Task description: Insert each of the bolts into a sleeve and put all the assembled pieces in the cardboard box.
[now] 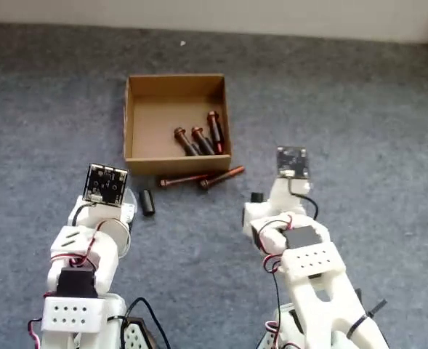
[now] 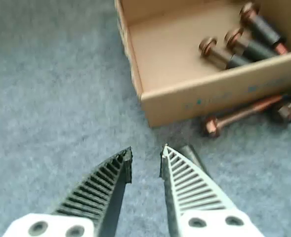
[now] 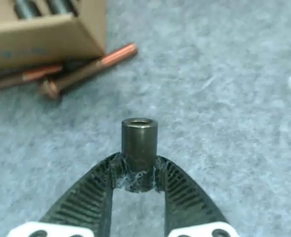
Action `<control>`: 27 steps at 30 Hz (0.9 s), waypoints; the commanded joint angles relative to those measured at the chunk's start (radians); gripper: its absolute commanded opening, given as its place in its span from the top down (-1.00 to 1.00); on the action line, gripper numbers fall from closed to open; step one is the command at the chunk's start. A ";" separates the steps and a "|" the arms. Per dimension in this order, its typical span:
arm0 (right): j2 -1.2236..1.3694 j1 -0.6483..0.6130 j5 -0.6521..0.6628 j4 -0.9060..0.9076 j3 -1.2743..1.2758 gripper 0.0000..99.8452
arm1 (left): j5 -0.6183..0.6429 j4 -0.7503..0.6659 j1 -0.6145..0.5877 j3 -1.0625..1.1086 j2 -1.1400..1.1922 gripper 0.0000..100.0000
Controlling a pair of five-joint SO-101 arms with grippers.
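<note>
Starting nearest the arms, we find the right gripper [image 3: 138, 173] in its own wrist view clamped on a dark sleeve [image 3: 139, 140]. The sleeve sticks out past the fingertips with its far end open. The left wrist view shows the left gripper [image 2: 146, 150] with its fingers a little apart and nothing between them, over grey carpet [image 2: 46, 98]. A second sleeve [image 2: 192, 154] lies just beyond one fingertip.

The high view adds the layout. That loose sleeve [image 1: 147, 202] lies left of centre, between the left arm and the cardboard box [image 1: 176, 164]. Farther on, near the middle of the frame, two bare bolts [image 1: 184, 179] lie on the carpet along the box's near wall, their ends meeting below its right corner. Farthest, in the right part of the box, we see three assembled pieces [image 1: 199, 138] side by side. Their copper heads poke out of dark sleeves.
</note>
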 commanded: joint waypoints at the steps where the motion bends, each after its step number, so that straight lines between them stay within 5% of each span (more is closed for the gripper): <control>1: -0.028 0.085 0.003 -0.074 -0.002 0.99 | -0.012 0.133 0.111 -0.193 0.007 0.77; 7: -0.021 0.170 -0.017 -0.113 -0.002 0.99 | -0.006 0.292 0.318 -0.395 0.124 0.77; 14: -0.021 0.171 -0.075 -0.113 -0.002 0.99 | 0.115 0.287 0.371 -0.595 0.556 0.77; 27: -0.021 0.171 -0.075 -0.113 -0.001 0.99 | 0.755 0.295 0.361 -1.017 1.345 0.78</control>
